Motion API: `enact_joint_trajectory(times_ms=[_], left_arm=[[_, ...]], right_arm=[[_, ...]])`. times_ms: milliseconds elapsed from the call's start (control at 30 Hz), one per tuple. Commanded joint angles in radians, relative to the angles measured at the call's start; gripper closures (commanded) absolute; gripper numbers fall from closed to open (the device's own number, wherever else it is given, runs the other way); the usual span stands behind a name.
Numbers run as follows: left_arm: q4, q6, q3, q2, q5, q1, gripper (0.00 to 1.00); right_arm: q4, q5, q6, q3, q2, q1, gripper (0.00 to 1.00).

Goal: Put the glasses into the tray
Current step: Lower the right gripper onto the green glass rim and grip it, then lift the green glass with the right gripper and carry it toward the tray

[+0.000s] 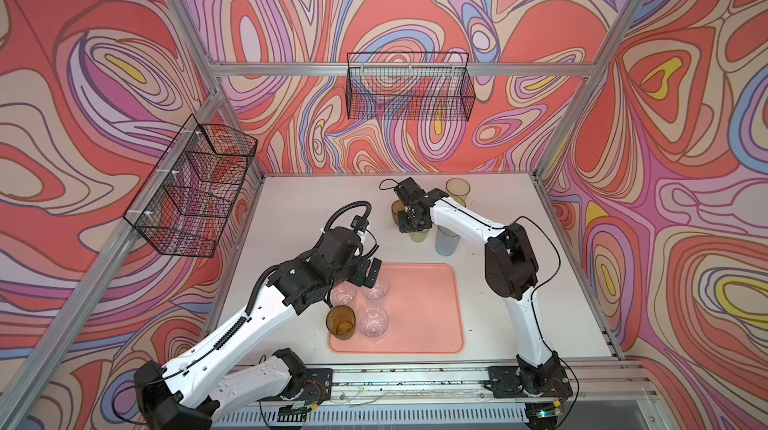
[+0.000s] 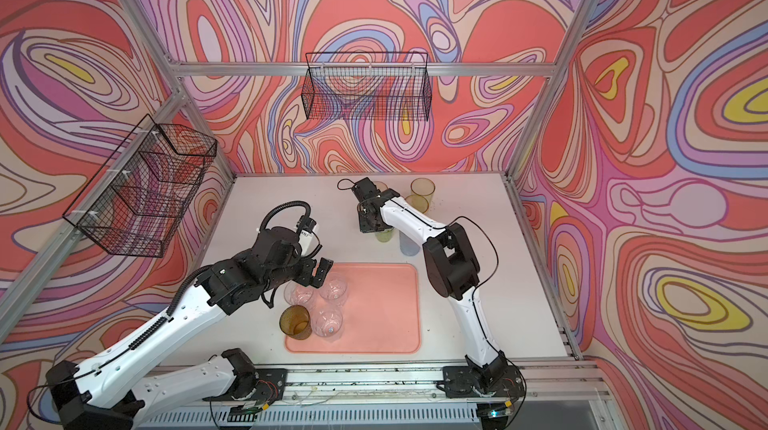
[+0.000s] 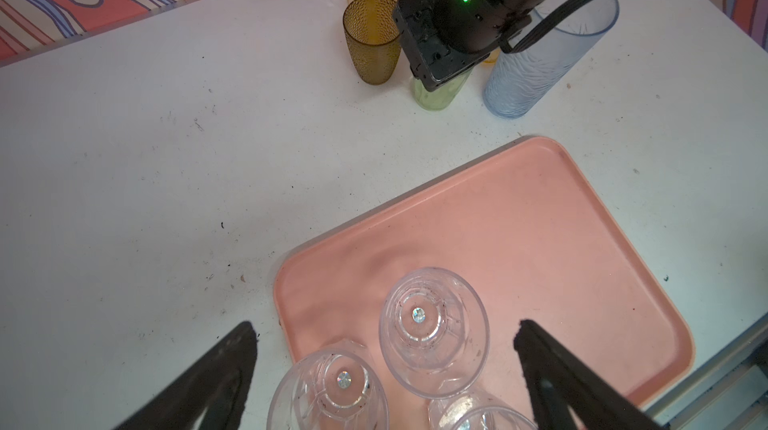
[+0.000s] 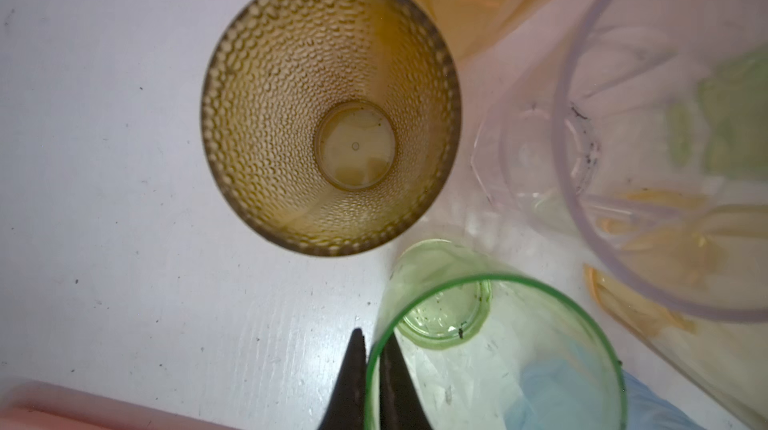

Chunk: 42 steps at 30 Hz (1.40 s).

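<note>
Nearest the front edge of the white counter (image 1: 311, 207) lay the flat salmon-pink rectangular tray (image 1: 424, 315), its right half bare. At its near left corner stood a short brown-amber dimpled tumbler (image 1: 340, 322). Three short clear faceted tumblers were grouped close by: the near clear tumbler (image 1: 374, 322) just to its right, then the rear left clear tumbler (image 1: 343, 294) and the rear right clear tumbler (image 1: 375, 288) behind them. The left pincer (image 3: 384, 326) hung above the two rear ones, spread wide and gripping nothing.

Beyond the tray's far edge, the other glasses clustered on the bare counter. The short green translucent tumbler (image 4: 498, 365) stood close to the tray. The right pincer (image 4: 374, 334) was clamped tight on its rim, one finger inside the wall and one outside. Just to its right rose the tall pale blue ribbed tumbler (image 1: 446, 243). To its left and slightly farther back stood a second brown-amber dimpled tumbler (image 4: 332, 116), upright with its mouth up. Farther still was a tall yellow tumbler (image 1: 458, 188), near the counter's back edge.

Farthest off, black wire baskets hung on the patterned walls: the left basket (image 1: 195, 186) and the back basket (image 1: 409, 87).
</note>
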Motion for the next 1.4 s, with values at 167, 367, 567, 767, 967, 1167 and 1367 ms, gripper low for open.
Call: enact_joint_trajectory(times_ms=[167, 367, 567, 767, 967, 1167, 1367], left_arm=[[-0.021, -0.006, 0.012, 0.0, -0.015, -0.003, 0.0], [-0.018, -0.003, 0.011, -0.004, 0.003, -0.002, 0.0], [-0.028, 0.008, 0.018, -0.014, 0.0, -0.003, 0.0], [-0.018, 0.01, 0.005, -0.048, -0.015, -0.003, 0.0], [-0.023, 0.012, 0.008, -0.044, -0.028, -0.003, 0.0], [-0.037, 0.011, 0.019, -0.064, -0.033, -0.003, 0.0], [-0.038, -0.03, 0.02, -0.136, -0.041, -0.003, 0.0]], right_arm=[[0.047, -0.04, 0.009, -0.095, -0.102, -0.004, 1.0], [0.111, -0.109, 0.032, -0.191, -0.201, -0.004, 1.0], [0.136, -0.164, 0.058, -0.245, -0.267, -0.002, 1.0], [0.111, -0.185, 0.067, -0.247, -0.291, 0.009, 1.0], [0.112, -0.181, 0.09, -0.271, -0.358, 0.047, 1.0], [0.094, -0.134, 0.105, -0.298, -0.436, 0.099, 1.0], [0.06, -0.097, 0.128, -0.33, -0.537, 0.152, 1.0]])
